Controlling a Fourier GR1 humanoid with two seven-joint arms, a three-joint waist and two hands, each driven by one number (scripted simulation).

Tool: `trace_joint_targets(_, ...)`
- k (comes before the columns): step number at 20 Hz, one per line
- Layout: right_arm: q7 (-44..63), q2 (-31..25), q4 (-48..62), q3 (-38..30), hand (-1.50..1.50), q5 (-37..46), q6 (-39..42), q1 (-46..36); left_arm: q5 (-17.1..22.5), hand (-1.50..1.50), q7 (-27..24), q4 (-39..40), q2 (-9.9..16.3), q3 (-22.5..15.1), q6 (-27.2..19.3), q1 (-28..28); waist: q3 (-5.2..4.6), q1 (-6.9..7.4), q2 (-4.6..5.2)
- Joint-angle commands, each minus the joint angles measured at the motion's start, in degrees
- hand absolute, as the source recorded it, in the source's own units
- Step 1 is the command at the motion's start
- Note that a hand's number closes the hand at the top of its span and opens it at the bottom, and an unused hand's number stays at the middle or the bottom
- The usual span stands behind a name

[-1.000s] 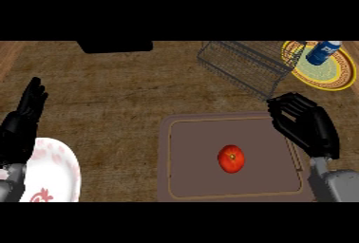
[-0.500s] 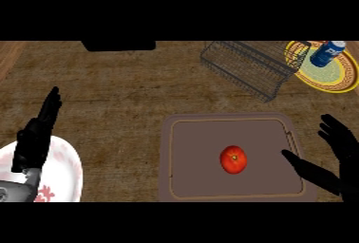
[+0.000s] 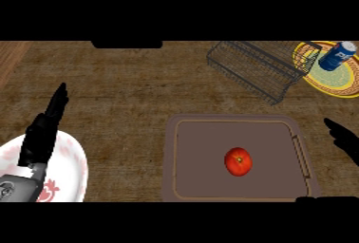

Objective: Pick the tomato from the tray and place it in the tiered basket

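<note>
A red tomato (image 3: 238, 161) lies a little right of the middle of the brown tray (image 3: 191, 161). The wire tiered basket (image 3: 258, 66) stands at the back right of the counter. My right hand (image 3: 343, 138) shows only as straight fingers at the view's right edge, just right of the tray and apart from the tomato. At the left, my left hand (image 3: 45, 128) stays open with fingers pointing up, above a white plate.
A white plate with red pattern (image 3: 67, 166) sits at the lower left under my left forearm. A yellow patterned plate (image 3: 336, 80) with a blue can (image 3: 337, 55) stands at the far right, beside the basket. A dark object (image 3: 126, 44) sits at the back edge.
My right hand has drawn away to the right, off the tray's far corner to the view's edge. The left hand has shifted slightly right. The tomato has not moved.
</note>
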State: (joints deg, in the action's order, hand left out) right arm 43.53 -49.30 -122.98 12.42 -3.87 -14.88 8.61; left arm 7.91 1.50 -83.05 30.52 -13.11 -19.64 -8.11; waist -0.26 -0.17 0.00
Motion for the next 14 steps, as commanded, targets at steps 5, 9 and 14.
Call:
trace_joint_targets(5, 28.0, 0.2, 0.9, 5.4, -1.50, -1.1, 5.1, -22.8, -2.8, 0.00, 2.2, 1.7, -2.7, -1.1, 0.4, -4.3, 0.12, 1.78, 0.32)
trace_joint_targets(9, 28.1, 3.9, 5.8, 9.8, -1.50, 0.3, 6.6, -22.2, -1.4, 0.00, 4.3, -1.5, -0.7, 1.2, 2.0, -2.2, 0.21, 1.25, 0.05)
trace_joint_targets(14, 34.2, 9.2, 11.9, 15.4, -1.50, 0.6, 7.5, -30.3, -2.0, 0.00, 0.4, 4.6, -2.4, 2.1, 3.1, -5.0, 0.11, 1.22, 0.33)
